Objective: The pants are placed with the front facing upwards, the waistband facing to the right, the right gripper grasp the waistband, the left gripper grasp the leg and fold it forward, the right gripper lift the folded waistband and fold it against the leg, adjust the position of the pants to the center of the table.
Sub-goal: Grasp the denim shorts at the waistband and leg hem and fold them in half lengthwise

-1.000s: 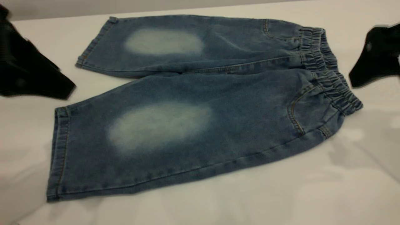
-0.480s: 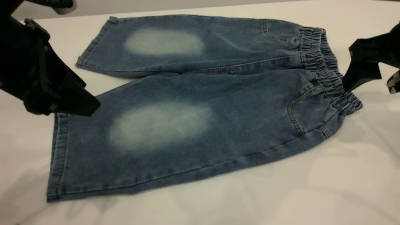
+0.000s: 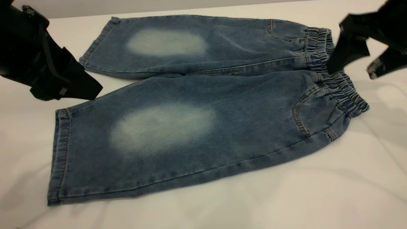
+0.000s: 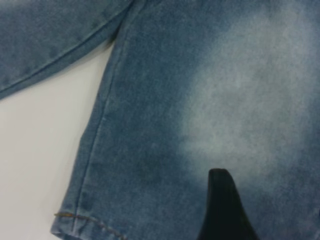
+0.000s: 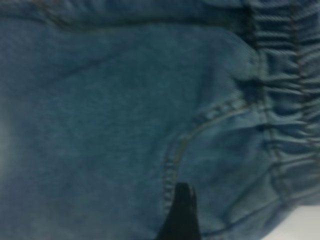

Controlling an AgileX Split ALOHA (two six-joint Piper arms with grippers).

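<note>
Right tool (image 3: 349, 65): spread, over waistband (image 3: 337, 79), 3 o'clock.
Left tool (image 3: 81, 89): part open, 9 o'clock.
Pants (image 3: 197, 105): flat on bench (image 3: 286, 197).

We see a wide white counter (image 3: 318, 197) bearing a single garment. The pants (image 3: 197, 127) lie flat on it, front side up, both legs spread toward the left of the exterior view and parted by a narrow wedge of bare counter. The waistband (image 3: 337, 79), gathered and ruffled, rests on the counter at the right. We note a pale faded oval on each leg and tan stitching along the seams and hems.
</note>
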